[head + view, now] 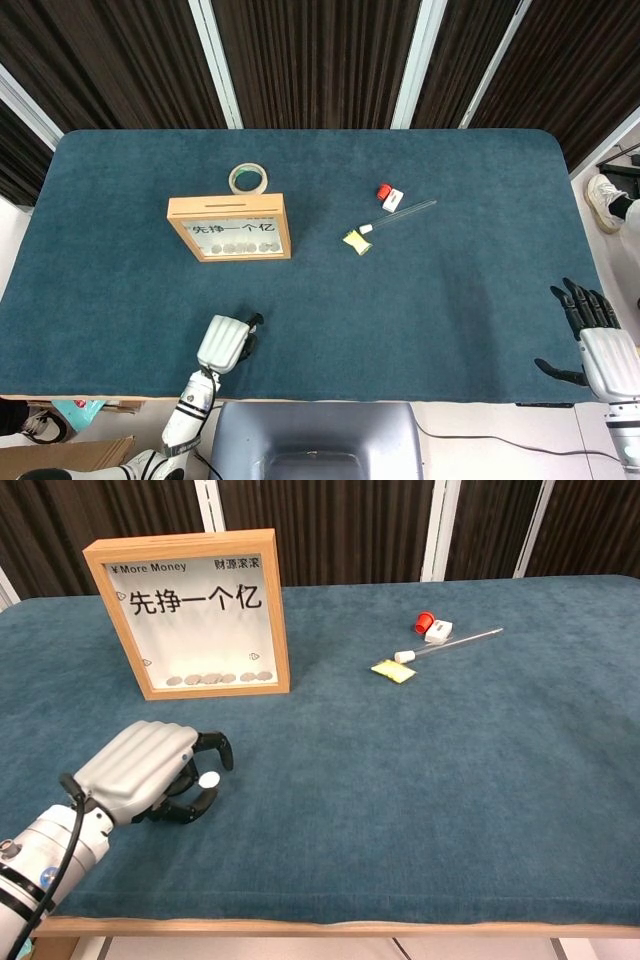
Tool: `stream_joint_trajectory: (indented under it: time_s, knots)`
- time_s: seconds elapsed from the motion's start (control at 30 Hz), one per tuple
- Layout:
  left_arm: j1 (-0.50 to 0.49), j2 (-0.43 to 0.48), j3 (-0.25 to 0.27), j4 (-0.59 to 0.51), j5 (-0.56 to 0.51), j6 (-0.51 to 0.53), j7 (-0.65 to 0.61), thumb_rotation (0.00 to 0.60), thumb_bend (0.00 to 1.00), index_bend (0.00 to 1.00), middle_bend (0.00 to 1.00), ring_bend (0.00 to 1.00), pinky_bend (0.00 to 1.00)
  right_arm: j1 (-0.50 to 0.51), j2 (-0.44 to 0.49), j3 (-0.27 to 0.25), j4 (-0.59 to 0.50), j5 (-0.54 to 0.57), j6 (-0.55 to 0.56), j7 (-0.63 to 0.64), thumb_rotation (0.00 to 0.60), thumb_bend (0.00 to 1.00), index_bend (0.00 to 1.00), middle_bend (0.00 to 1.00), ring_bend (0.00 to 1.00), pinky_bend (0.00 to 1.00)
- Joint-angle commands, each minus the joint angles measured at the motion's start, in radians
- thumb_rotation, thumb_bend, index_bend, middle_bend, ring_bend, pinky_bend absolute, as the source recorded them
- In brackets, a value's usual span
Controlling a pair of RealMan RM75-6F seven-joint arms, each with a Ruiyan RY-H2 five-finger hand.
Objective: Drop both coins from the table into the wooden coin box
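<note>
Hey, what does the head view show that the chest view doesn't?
Only the head view shows the right hand at the table's near right corner, and the tape roll behind the wooden coin box. Only the chest view shows the coin between the left hand's fingers. Both show that box, left hand, and the glass rod.
</note>
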Motion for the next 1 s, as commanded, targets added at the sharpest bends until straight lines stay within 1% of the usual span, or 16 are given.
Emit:
stream_joint_trajectory:
  time_s: [0.03,0.27,1.0]
  knots:
    - [0.003,0.000,-0.004,0.002,0.001,-0.003,0.006,0.600,0.41,0.41,1.00,1.00,1.00,0.001,-0.001,0.001,-0.001,0.002,-0.002,-0.002,0.600,0.19,0.00,0.00,0.00,0.00]
    - [0.013,0.004,-0.014,0.004,0.004,-0.007,0.016,0.600,0.41,0.41,1.00,1.00,1.00,-0.002,-0.003,0.001,-0.002,-0.001,0.003,-0.010,0.600,0.19,0.00,0.00,0.00,0.00]
    - [0.038,0.006,-0.020,0.004,0.020,-0.022,0.013,0.600,0.41,0.41,1.00,1.00,1.00,-0.005,-0.005,0.002,-0.002,-0.003,0.008,-0.015,0.600,0.19,0.00,0.00,0.00,0.00]
